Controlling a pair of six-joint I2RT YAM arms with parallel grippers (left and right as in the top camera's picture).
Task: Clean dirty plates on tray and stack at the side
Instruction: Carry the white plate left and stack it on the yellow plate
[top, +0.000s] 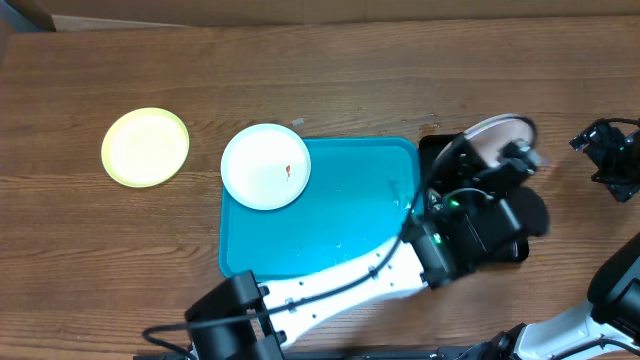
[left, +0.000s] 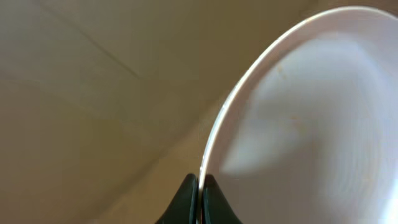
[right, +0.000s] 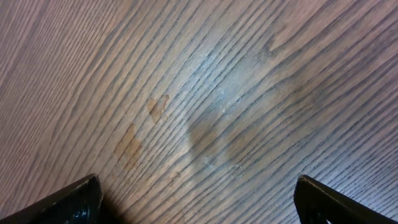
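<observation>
Pinching hard, Mia: the left jaws are clamped on the thin rim of a white plate (left: 311, 124), held up on edge at the right, over the narrow black tray (top: 425, 150) just beside the blue tray (top: 340, 240).

And the right jaws, Tom, gape wide with nothing between them, hanging over bare wood at the far right. No cloth or sponge that I can spot.

So what makes this step go well?

It's an edge grip, so I'd say the plate can swing. Use slow wrist moves and hold it over the black tray so anything loose drops there. Any wiping push should run toward the clamp, not across it. Whether this plate carries a smear, I can't tell.

The others?

A second white plate (top: 262, 170) lies on the blue tray's far left corner, overhanging the rim, orange-red smear (top: 289, 172) showing. The yellow-green plate (top: 145, 147) sits alone on the tabletop (top: 300, 70), well left of the tray. By my reckoning nothing is stacked yet.

Surface?

Dark brown grained wood, with a few faint blotches under the right jaws; the blue tray shows small wet-looking glints. Of the room, only a tan strip along the far edge and a plain beige blur behind the held plate.
</observation>
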